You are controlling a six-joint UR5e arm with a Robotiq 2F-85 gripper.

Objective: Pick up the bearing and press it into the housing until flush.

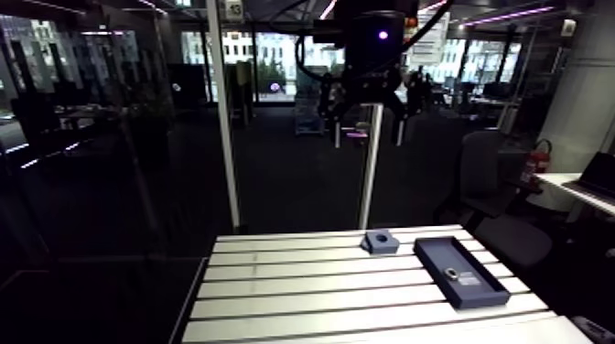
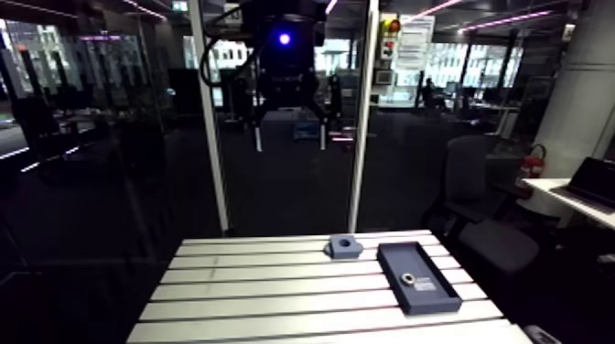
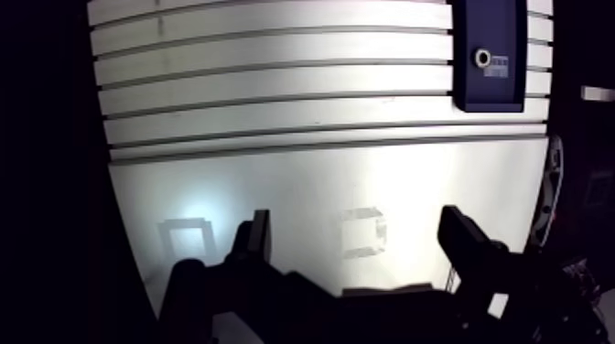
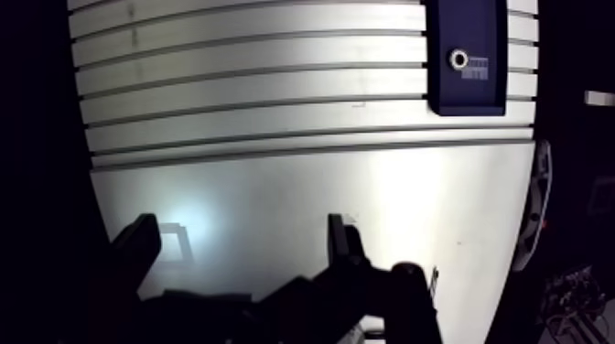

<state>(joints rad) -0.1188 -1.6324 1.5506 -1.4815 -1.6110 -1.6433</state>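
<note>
A small metal ring, the bearing [image 1: 451,272], lies in a dark blue tray [image 1: 476,291] on the right part of the slotted table [image 1: 302,293]. Left of the tray, near the table's far edge, sits the housing [image 1: 379,241], a small grey-blue block with a round hole. My gripper [image 2: 290,137] hangs high above the table's near side. In the wrist view the gripper [image 3: 357,229] is open and empty, with the tray [image 3: 490,87] and the bearing [image 3: 482,58] far ahead of it and to one side. The housing does not show in the wrist view.
Two upright white posts [image 1: 222,110] [image 1: 371,174] stand just behind the table's far edge. An office chair [image 1: 494,183] sits beyond the right side. Under the gripper in the wrist view lies a smooth plate [image 3: 302,192], then the slotted top [image 3: 275,91].
</note>
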